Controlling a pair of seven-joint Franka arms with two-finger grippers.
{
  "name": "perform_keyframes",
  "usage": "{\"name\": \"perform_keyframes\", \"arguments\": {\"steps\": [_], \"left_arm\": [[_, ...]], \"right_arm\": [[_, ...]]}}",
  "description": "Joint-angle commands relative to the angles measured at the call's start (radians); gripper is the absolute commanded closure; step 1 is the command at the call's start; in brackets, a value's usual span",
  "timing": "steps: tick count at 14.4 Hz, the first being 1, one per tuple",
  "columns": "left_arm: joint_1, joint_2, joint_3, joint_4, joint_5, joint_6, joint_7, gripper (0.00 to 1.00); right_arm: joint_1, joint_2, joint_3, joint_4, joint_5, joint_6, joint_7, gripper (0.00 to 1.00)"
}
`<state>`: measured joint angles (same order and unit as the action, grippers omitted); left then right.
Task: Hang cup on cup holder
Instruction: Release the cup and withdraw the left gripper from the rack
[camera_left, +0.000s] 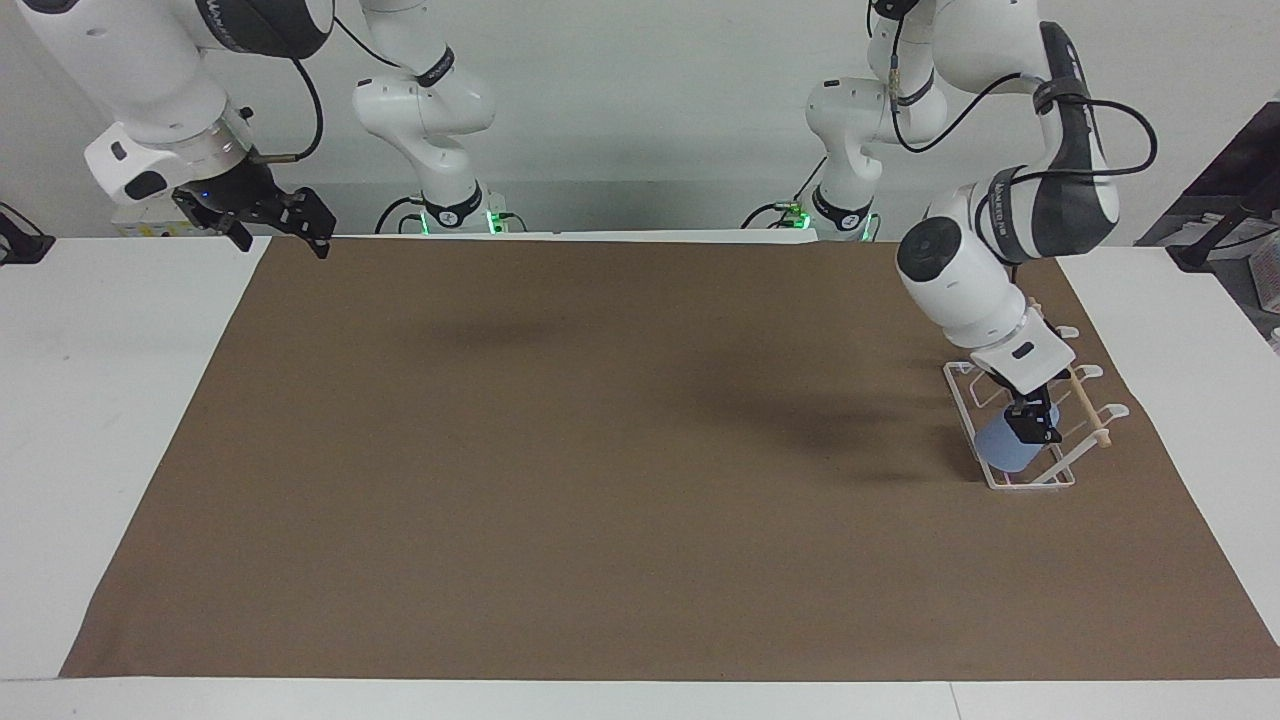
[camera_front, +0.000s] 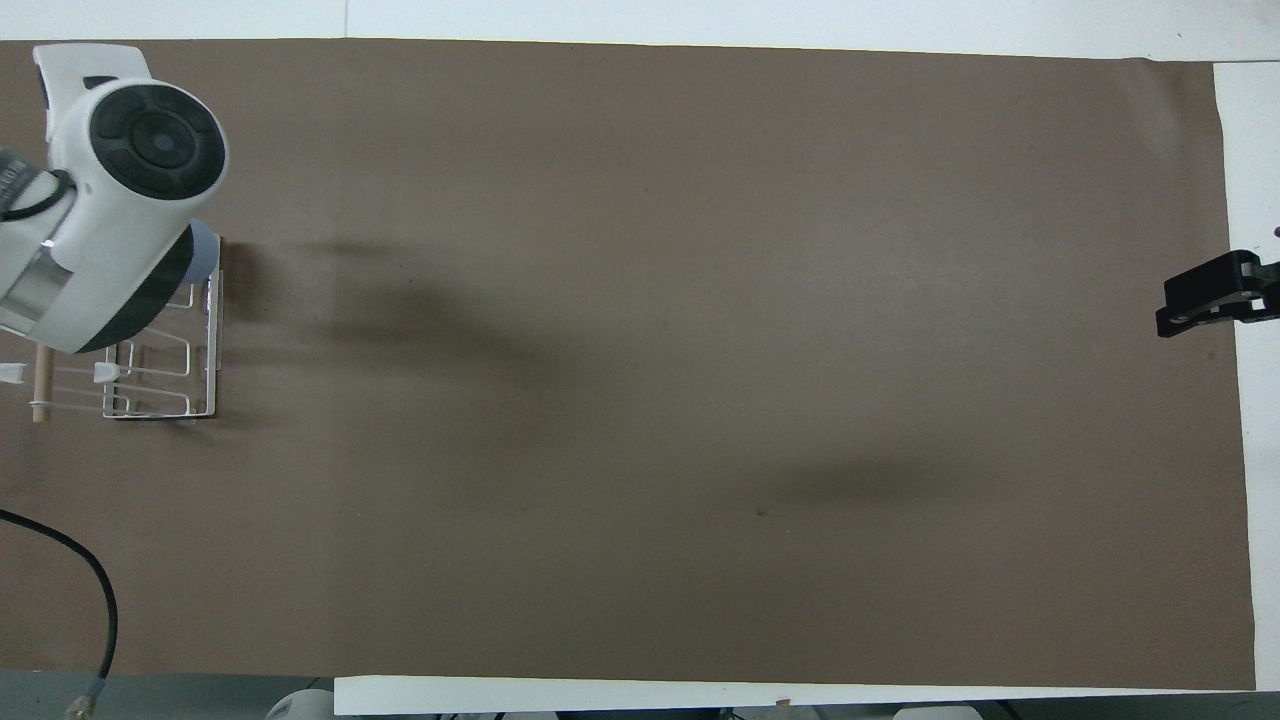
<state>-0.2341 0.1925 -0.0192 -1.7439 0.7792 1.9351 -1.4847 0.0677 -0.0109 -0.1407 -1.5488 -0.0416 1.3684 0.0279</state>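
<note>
Facing view: one cup (camera_left: 1005, 448) is sitting in the one cup holder (camera_left: 1030, 478), left gripper (camera_left: 1036, 424) hanging open just above it, holding nothing; right gripper (camera_left: 272, 222) is waiting, spread wide, over the table edge. Overhead: one cup (camera_front: 203, 250) edge is peeking from under the left arm at the cup holder (camera_front: 160, 408); right gripper (camera_front: 1205, 295) is showing at the mat's edge

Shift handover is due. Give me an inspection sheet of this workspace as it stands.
Surface: brown mat on a white table.
Job's things: light-blue cup sits on the white wire cup holder, at the rack's end farther from the robots; wooden dowel across the rack's top.
Clutter: nothing seen.
Claws: left claw is at the cup on the rack; whether it touches cannot be told. Right claw open, waiting over the mat's edge at the right arm's end.
Cables: black cables loop along both arms.
Surroundings: white wall; dark equipment past the left arm's end.
</note>
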Motion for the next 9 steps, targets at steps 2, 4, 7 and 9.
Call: {"name": "perform_keyframes", "arguments": {"steps": [2, 4, 7, 9], "left_arm": [[0.036, -0.001, -0.001, 0.078, -0.214, 0.002, 0.188, 0.00], [0.045, -0.024, 0.001, 0.087, -0.358, -0.007, 0.327, 0.00], [0.096, -0.065, 0.002, 0.090, -0.576, -0.089, 0.634, 0.00], [0.120, -0.091, 0.002, 0.092, -0.629, -0.178, 0.864, 0.00]], "right_arm": [[-0.003, -0.014, 0.001, -0.017, 0.022, -0.002, -0.022, 0.01], [-0.002, -0.012, 0.001, -0.017, 0.022, -0.002, -0.022, 0.01], [-0.003, -0.012, 0.001, -0.017, 0.022, -0.002, -0.022, 0.01], [-0.003, -0.012, 0.001, -0.017, 0.022, -0.002, -0.022, 0.01]]}}
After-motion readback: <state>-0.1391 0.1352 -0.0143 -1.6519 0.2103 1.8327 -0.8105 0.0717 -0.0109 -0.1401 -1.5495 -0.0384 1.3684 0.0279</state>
